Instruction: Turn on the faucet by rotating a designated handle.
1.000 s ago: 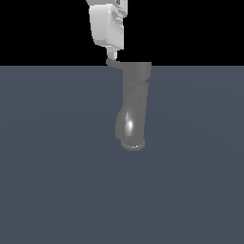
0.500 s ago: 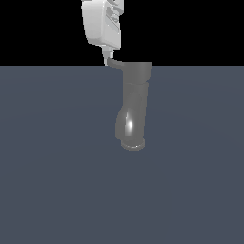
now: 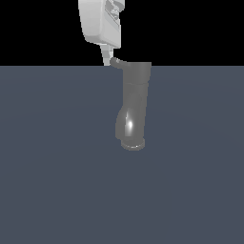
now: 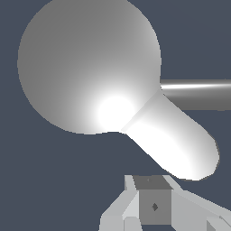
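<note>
The glossy grey faucet stands in the middle of the exterior view, its flared rim low and its wider cap at the top. The small curved handle juts from the cap toward the exterior view's left. My white gripper hangs just above and beside the handle's tip, with a single slim prong showing, so its fingers look shut with nothing between them. The wrist view shows the round cap, the bright handle lobe and my gripper close to the lobe's end.
A flat dark blue-grey floor spreads around the faucet, with black background behind. In the wrist view a thinner grey bar runs out from the cap to the picture's edge.
My gripper has drifted slightly toward the exterior view's left. The faucet's body looks the same as before, but its handle has turned slightly.
</note>
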`<state>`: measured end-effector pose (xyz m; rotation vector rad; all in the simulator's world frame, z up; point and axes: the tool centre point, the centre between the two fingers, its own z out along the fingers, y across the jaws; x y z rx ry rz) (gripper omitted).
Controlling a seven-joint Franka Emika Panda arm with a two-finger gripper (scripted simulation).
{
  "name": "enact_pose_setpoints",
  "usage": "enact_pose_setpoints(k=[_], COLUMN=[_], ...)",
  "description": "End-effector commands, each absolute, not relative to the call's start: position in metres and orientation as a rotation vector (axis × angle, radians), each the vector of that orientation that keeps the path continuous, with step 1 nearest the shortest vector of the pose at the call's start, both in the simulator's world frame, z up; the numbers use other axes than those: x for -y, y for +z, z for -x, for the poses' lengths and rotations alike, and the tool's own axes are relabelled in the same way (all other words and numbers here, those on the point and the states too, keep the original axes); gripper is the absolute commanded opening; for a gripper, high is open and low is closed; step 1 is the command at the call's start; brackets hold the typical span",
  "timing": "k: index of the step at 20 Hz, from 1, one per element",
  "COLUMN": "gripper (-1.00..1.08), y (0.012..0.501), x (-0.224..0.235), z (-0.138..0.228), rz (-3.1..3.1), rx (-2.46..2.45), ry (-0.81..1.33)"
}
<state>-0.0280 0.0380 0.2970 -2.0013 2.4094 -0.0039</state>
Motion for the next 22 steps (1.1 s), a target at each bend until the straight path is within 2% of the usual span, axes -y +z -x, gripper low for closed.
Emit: enact_pose_setpoints(k=[1, 10, 11, 22], gripper=[-1.0, -1.0, -1.0, -1.0], y=[0.297, 0.297, 0.297, 0.297], x=[-0.028, -0.022, -0.034, 0.016], z=[0.038, 0.063, 0.06, 0.084], rz=[1.99, 1.993, 2.015, 2.0], rx=[-2.427, -2.428, -2.406, -2.422], ry=[-0.002, 0.0, 0.0, 0.0])
